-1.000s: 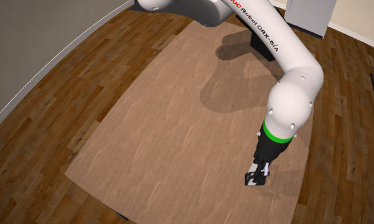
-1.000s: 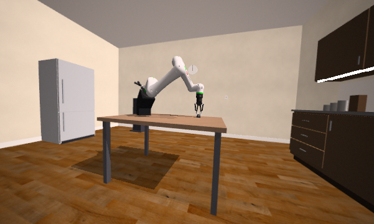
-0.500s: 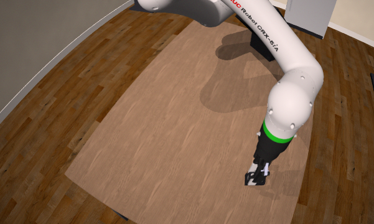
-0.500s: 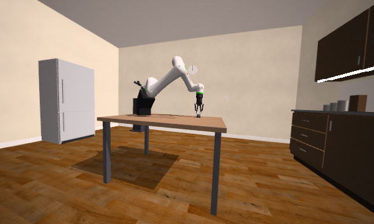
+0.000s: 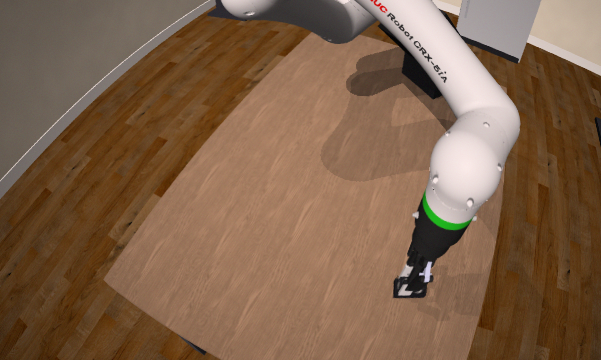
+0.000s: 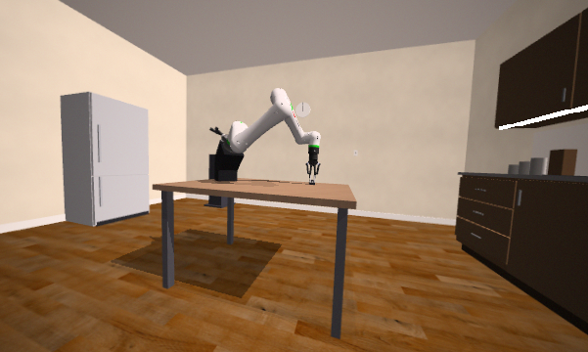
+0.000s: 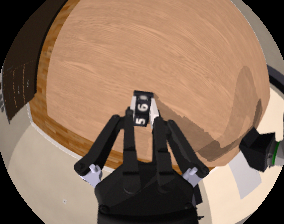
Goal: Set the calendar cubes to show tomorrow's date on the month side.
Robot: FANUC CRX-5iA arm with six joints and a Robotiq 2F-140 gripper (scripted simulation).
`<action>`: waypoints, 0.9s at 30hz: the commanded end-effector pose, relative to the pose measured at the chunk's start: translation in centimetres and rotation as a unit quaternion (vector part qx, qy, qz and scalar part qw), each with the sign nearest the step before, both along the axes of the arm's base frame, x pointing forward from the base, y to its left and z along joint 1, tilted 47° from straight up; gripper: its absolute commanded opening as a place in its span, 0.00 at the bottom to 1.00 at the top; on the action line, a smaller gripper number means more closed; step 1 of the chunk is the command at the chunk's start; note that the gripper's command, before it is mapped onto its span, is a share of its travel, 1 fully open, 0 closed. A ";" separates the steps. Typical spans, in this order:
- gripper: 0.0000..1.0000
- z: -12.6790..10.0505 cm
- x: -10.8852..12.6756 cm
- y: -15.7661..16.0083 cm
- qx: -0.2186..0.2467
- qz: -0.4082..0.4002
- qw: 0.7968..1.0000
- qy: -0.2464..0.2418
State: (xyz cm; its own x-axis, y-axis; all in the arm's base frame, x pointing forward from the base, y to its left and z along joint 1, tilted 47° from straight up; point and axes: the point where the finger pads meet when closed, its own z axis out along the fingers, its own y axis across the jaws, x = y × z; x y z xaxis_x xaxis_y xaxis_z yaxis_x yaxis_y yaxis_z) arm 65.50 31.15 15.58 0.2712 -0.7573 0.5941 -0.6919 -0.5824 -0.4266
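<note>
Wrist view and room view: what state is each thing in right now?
Gripper: fingers narrowed around a small block; firm hold unclear.
Small block: between the fingertips, down by the table.
Fridge: doors shut.
Drawers: shut.
Wall cupboards: shut.

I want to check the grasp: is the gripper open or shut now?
Almost shut. In the wrist view the gripper has its fingertips close beside a small black-and-white block; whether they press it, cannot tell.
</note>
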 end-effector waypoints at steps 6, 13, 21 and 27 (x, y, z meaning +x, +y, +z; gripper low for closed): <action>0.24 0.0 0.0 0.0 0.000 0.000 1.000 0.000; 0.24 0.0 0.0 0.0 0.000 0.000 1.000 0.000; 0.24 0.0 0.0 0.0 0.000 0.000 1.000 0.000; 0.24 0.4 -0.4 0.2 0.000 0.000 1.000 0.000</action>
State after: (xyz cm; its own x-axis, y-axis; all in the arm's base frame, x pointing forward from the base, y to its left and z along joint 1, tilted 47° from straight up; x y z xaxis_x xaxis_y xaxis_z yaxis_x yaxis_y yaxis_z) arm 65.33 31.22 15.74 0.2712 -0.7573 0.5940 -0.6920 -0.5824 -0.4265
